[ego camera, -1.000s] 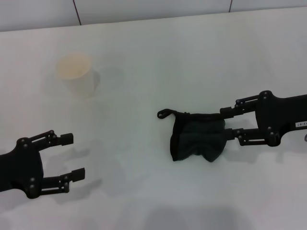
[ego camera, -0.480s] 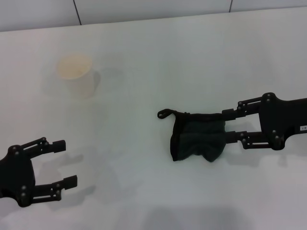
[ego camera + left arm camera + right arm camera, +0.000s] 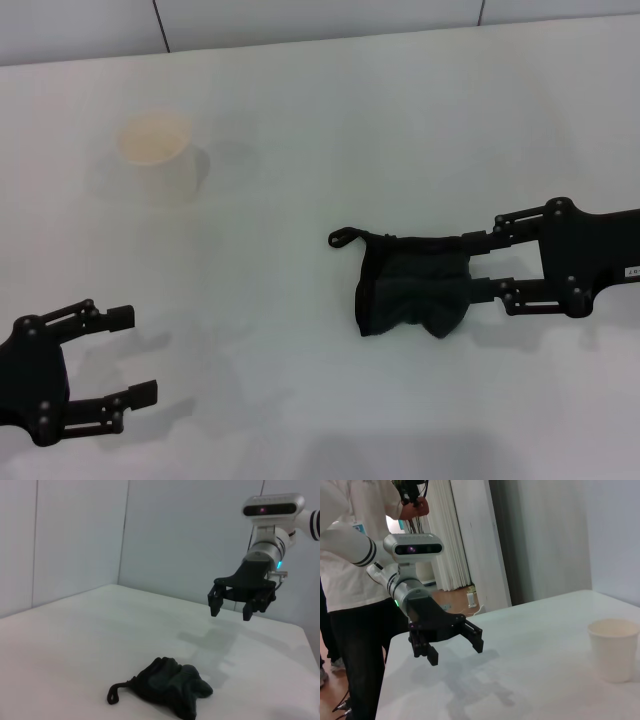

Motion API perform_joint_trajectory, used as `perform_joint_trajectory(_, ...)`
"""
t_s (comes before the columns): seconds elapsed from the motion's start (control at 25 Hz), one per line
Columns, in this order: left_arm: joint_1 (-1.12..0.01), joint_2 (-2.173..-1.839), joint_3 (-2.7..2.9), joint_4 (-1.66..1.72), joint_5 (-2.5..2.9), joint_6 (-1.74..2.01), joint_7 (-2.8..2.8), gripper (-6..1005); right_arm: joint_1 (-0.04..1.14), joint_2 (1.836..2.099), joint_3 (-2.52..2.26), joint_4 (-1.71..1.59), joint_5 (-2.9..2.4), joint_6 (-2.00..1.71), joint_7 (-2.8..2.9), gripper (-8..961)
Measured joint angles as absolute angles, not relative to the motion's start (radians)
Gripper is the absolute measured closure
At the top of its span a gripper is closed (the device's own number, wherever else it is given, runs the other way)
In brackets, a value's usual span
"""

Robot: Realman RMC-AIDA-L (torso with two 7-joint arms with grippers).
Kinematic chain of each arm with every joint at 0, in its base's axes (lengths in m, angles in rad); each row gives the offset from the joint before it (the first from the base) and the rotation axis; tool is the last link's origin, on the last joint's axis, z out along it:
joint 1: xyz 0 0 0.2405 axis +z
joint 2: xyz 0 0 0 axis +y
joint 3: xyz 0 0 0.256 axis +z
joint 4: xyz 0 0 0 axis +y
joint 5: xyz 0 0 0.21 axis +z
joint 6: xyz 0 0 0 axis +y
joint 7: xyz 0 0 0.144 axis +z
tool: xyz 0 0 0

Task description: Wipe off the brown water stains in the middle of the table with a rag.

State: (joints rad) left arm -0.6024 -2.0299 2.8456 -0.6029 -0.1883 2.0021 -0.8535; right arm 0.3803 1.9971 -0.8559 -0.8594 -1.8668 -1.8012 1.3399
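Our left gripper has pulled back toward the near left corner of the table, and our right gripper has barely moved, still over the right edge of the rag. The left jaws stand wide, the right jaws part open, both empty. The rag lies crumpled at centre-right, the paper cup far left. We see no brown stain, so the wiping looks finished.
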Motion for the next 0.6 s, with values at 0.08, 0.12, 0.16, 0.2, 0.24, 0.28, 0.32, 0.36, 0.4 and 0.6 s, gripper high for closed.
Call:
perform_joint_trajectory(0.08, -0.602, -2.029, 2.846, -0.603, -0.184, 2.002, -0.852, 141, 0.383, 1.997, -0.856, -0.856, -1.866, -1.801, 1.340, 454)
perform_joint_trajectory(0.12, -0.602, -2.029, 2.846, -0.603, -0.181, 2.002, -0.851, 141, 0.383, 1.997, -0.856, -0.856, -1.866, -1.801, 1.340, 454)
perform_joint_trajectory(0.16, -0.603, -2.029, 2.846, -0.603, -0.180, 2.002, -0.850, 141, 0.384, 1.997, -0.856, -0.855, -1.865, -1.802, 1.339, 454)
perform_joint_trajectory(0.2, -0.603, -2.028, 2.846, -0.603, -0.179, 2.002, -0.850, 141, 0.384, 1.997, -0.856, -0.855, -1.865, -1.802, 1.339, 454)
perform_joint_trajectory(0.24, -0.603, -2.028, 2.846, -0.603, -0.179, 2.002, -0.849, 141, 0.385, 1.997, -0.856, -0.855, -1.865, -1.802, 1.339, 454)
perform_joint_trajectory(0.28, -0.603, -2.028, 2.846, -0.603, -0.179, 2.002, -0.848, 141, 0.385, 1.997, -0.856, -0.855, -1.865, -1.802, 1.338, 454)
perform_joint_trajectory(0.32, -0.603, -2.028, 2.846, -0.603, -0.179, 2.002, -0.848, 141, 0.385, 1.997, -0.856, -0.854, -1.864, -1.802, 1.338, 454)
perform_joint_trajectory(0.36, -0.603, -2.028, 2.846, -0.603, -0.179, 2.002, -0.847, 141, 0.385, 1.997, -0.856, -0.854, -1.864, -1.802, 1.338, 454)
perform_joint_trajectory(0.4, -0.603, -2.028, 2.846, -0.603, -0.179, 2.002, -0.847, 141, 0.385, 1.997, -0.856, -0.854, -1.864, -1.802, 1.338, 454)
perform_joint_trajectory(0.6, -0.603, -2.028, 2.846, -0.603, -0.178, 2.002, -0.846, 141, 0.385, 1.998, -0.856, -0.854, -1.864, -1.801, 1.332, 454)
